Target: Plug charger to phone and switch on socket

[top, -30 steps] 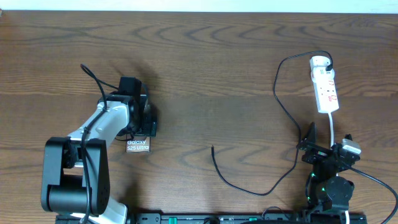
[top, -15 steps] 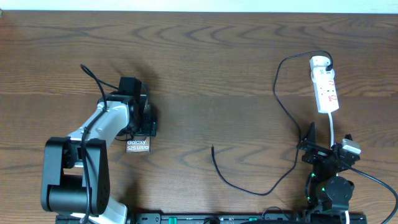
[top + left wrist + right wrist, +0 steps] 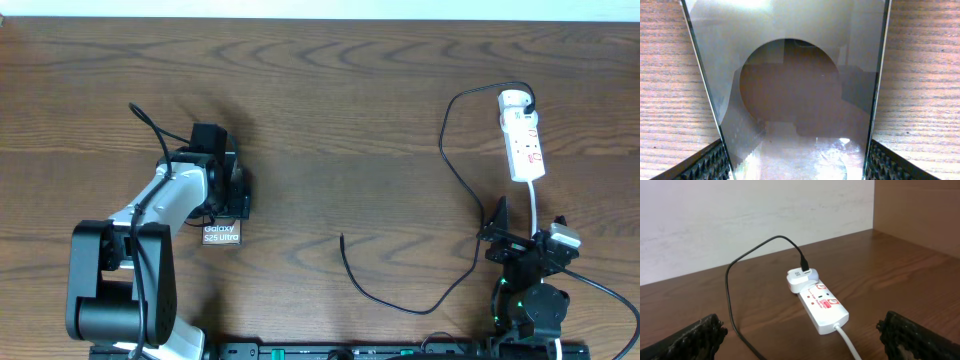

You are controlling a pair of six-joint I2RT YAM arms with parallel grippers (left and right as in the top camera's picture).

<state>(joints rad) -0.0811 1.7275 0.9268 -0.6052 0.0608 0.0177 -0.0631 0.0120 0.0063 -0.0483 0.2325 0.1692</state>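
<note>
1. Right arm, nearest the base. The right gripper (image 3: 802, 330) has its fingers (image 3: 695, 337) spread wide with nothing between them. It appears to be waiting.

2. Near centre. The free plug tip (image 3: 343, 240) of the long thin black charger cable (image 3: 446, 150) lies loose on the brown wood-grain worktop (image 3: 350, 120). It is well apart from the handset and is not connected.

3. Mid-field, left. The slim, glossy grey-brown phone (image 3: 800, 100) lies flat with its printed end toward the base. The left gripper (image 3: 228, 200) straddles it, with one black ribbed finger at each long edge. It cannot be told whether these fingers are clamped on the edges or merely beside them.

4. Far right. The elongated white power strip with red-marked switches (image 3: 524, 148) carries the round white plug (image 3: 514, 100) from which the cable runs.

Step in hand, by judgement: securing the phone. The next move calls for a firm, square hold on the handset. The right arm must then collect the tip and align it straight with the port. Switching comes last.
</note>
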